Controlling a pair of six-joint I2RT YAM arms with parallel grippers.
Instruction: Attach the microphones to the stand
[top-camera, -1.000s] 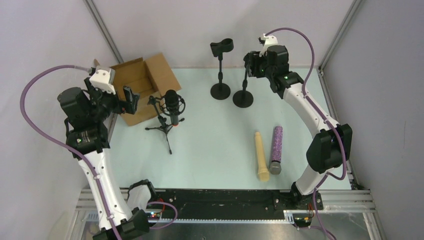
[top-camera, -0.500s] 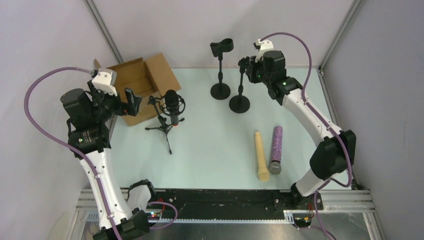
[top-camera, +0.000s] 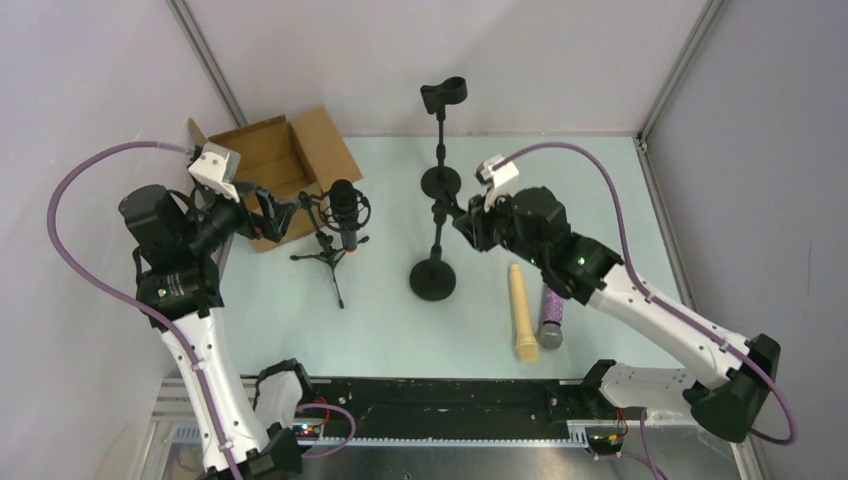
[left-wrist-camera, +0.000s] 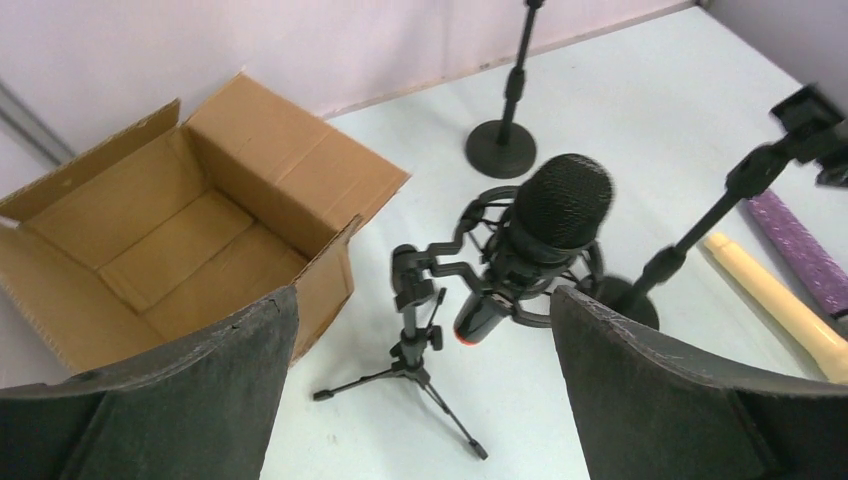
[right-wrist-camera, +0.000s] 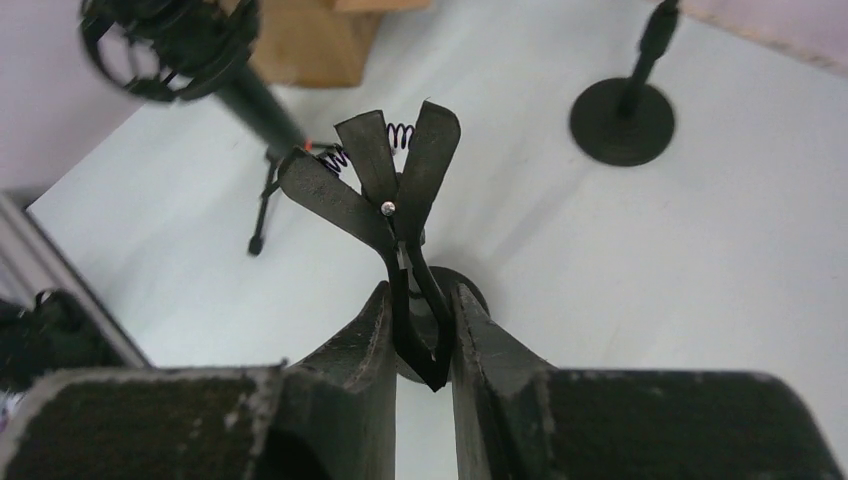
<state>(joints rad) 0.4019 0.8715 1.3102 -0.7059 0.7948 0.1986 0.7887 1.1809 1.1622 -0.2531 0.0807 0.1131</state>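
Right gripper (right-wrist-camera: 425, 300): fingers clamped on the jaws of a spring clip (right-wrist-camera: 372, 160), whose upper arms splay open above the pads. The clip tops the held stand (top-camera: 433, 280), a black pole on a round base directly below the gripper; whether the base touches the table (top-camera: 380, 310) cannot be told. Just right of that base, on the near side of the gripper, lies the cream mic (top-camera: 521, 310), flat on the table with its head toward the near edge. Just beside it and parallel lies the purple mic (top-camera: 552, 305), silver head also toward the near edge, its upper end hidden under the right arm in the top view. Neither is touched by a gripper. The far stand (top-camera: 441, 182) is upright beyond the gripper, its clip free. Left gripper (left-wrist-camera: 425, 300): fingers wide apart, holding nothing, raised above the table at the front of the open cardboard box (left-wrist-camera: 200, 230). The black mic (left-wrist-camera: 550, 220) sits ahead of this gripper in a shock mount on a small tripod (left-wrist-camera: 410, 365), orange band at its lower end, between the box and the held stand.
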